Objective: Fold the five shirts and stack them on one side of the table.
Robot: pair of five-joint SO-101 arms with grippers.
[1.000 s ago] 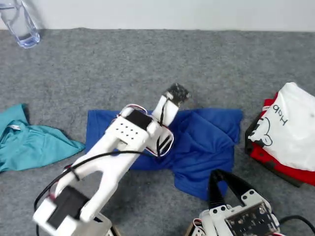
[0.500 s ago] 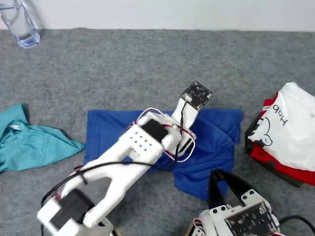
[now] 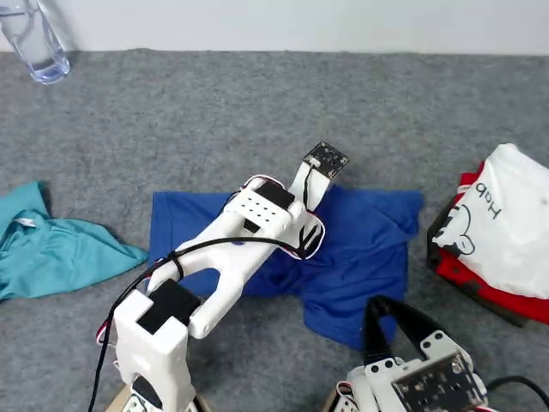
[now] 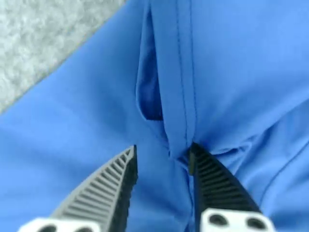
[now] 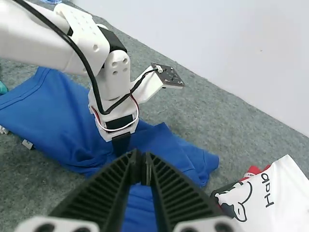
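A blue shirt (image 3: 369, 249) lies crumpled and half spread at the middle of the grey table. My left gripper (image 4: 162, 150) points down onto it, open, with a raised seam fold of the blue shirt (image 4: 183, 96) between its fingertips. In the right wrist view the left gripper (image 5: 120, 140) meets the cloth near the shirt's middle. My right gripper (image 5: 141, 157) is shut on nothing and hangs above the blue shirt's (image 5: 53, 116) near edge. In the high view the right gripper (image 3: 386, 322) is at the front, right of the left arm.
A teal shirt (image 3: 51, 245) lies bunched at the left edge. At the right edge sits a pile (image 3: 506, 223) with a white printed shirt on top of red and dark ones. A clear plastic bottle (image 3: 34, 43) stands at the back left. Bare carpet stretches behind the blue shirt.
The left arm's wrist swung right over the blue shirt, then came partway back. The right arm has kept still.
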